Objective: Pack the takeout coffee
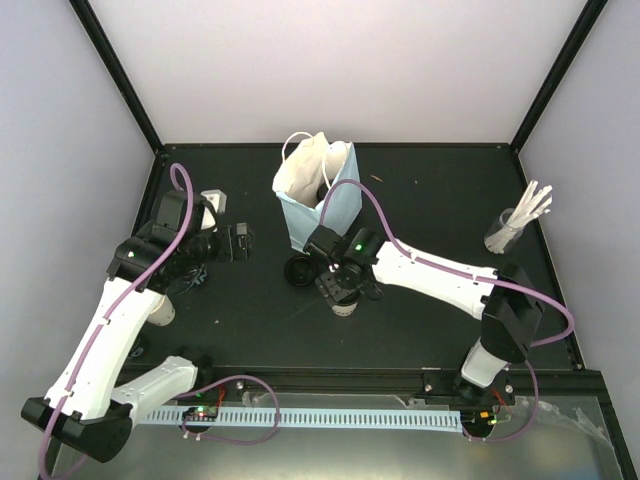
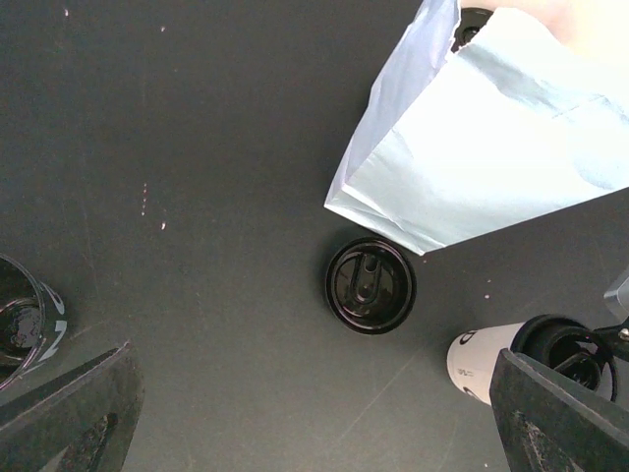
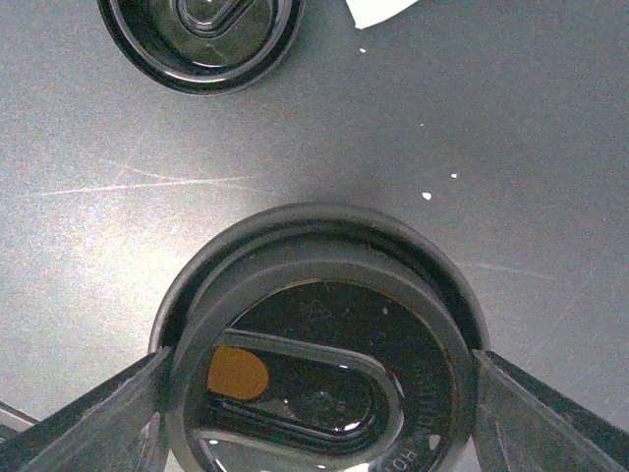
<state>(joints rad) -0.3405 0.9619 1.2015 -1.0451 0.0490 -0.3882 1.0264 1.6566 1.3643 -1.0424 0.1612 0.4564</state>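
A cream paper coffee cup (image 2: 479,360) with a black lid (image 3: 319,344) stands upright on the black table just in front of the light-blue bag (image 1: 322,200). My right gripper (image 3: 321,354) is over it from above, and its fingertips (image 3: 147,383) touch the lid's rim on both sides. In the top view that gripper (image 1: 343,298) covers most of the cup (image 1: 343,309). A loose black lid (image 2: 371,285) lies flat on the table between the cup and the bag's corner. My left gripper (image 2: 313,356) hovers to the left, wide open and holding nothing.
The bag stands open with its white handles up. A clear glass of white sticks (image 1: 515,225) is at the far right. A small white piece is part of the left gripper's mount. A dark round object (image 2: 25,320) is cut off at the left wrist view's edge.
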